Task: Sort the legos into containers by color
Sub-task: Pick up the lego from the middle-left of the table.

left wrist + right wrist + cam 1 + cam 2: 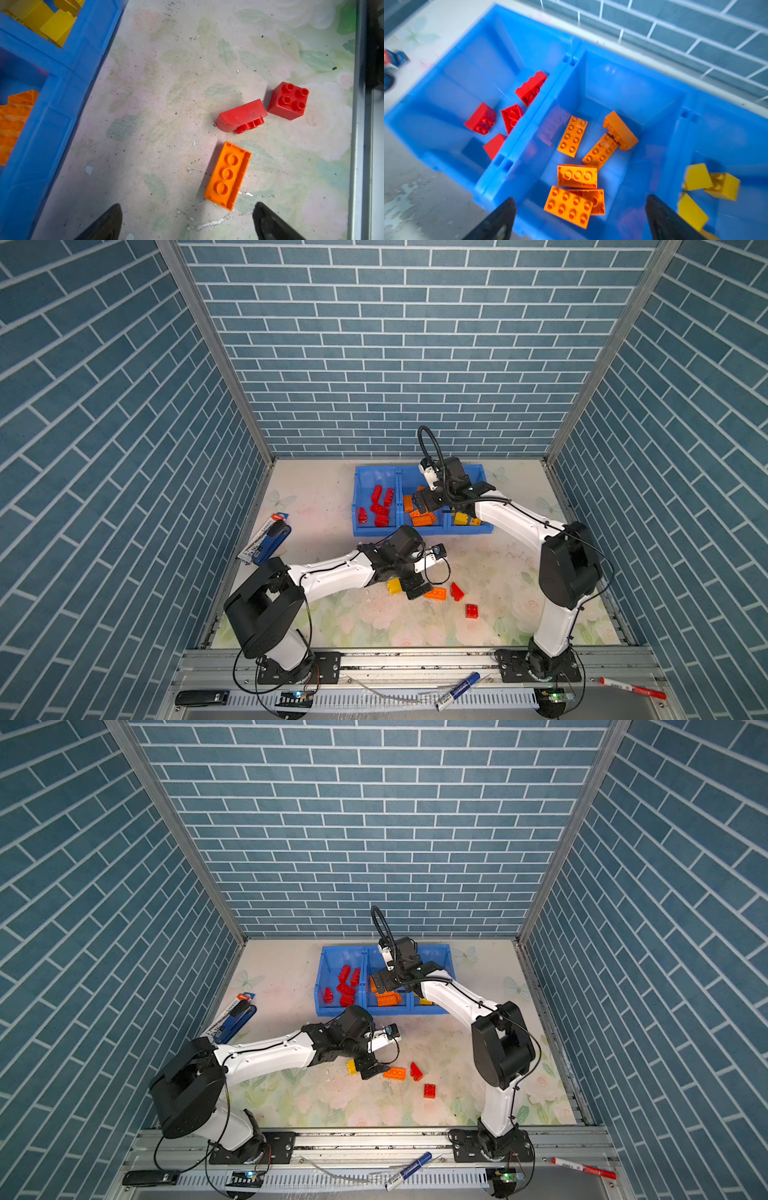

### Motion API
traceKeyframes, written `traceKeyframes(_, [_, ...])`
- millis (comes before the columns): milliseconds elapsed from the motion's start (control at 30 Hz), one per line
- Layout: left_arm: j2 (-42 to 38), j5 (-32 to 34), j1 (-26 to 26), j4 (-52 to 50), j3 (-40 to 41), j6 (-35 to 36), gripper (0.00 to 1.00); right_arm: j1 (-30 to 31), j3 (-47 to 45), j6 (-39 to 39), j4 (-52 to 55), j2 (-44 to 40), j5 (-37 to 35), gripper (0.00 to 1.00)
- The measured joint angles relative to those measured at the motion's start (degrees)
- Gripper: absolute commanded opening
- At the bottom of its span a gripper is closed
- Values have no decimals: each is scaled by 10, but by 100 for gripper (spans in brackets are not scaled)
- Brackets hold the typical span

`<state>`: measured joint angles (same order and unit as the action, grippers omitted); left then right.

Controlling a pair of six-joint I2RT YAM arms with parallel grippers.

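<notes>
Blue containers (376, 529) sit far across the worktop (324, 506). My right arm covers most of the right-hand bin in both top views, so only a few yellow legos (461, 518) peek out. Red legos (380, 510) lie in the left bin and orange legos (572, 136) in the middle one; the right wrist view is smeared. My right gripper (580, 198) hangs over the orange bin, jaws wide, holding nothing. My left gripper (188, 205), spread and empty, partly hides a yellow brick (394, 585) near an upturned orange brick (227, 176), a curved red brick (241, 116) and a square red brick (287, 100). A stapler (270, 541) lies at the left.
</notes>
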<state>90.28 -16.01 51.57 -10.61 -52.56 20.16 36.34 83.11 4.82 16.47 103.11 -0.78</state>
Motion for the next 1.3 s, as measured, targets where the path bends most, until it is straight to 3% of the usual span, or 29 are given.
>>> traceKeyframes(233, [65,21,43,-71,-63,55,92,0,-151,51,-85,-129,-98,99])
traceKeyframes(467, [128,35,66,-130,-111,92,88,-1,-246,87,-131,-190,-205,98])
traceKeyframes(667, [167,48,71,-156,-146,110,81,-1,-250,83,-140,-198,-239,98])
traceKeyframes(967, [198,43,80,-191,-183,128,51,-1,-250,75,-144,-198,-256,98])
traceKeyframes(1133, [203,39,82,-198,-189,129,48,-1,-250,72,-147,-198,-258,98])
traceKeyframes(1233, [203,37,82,-200,-189,130,36,-1,-250,71,-149,-198,-259,98])
traceKeyframes(1300, [203,37,82,-202,-190,131,33,-1,-250,71,-149,-198,-260,98])
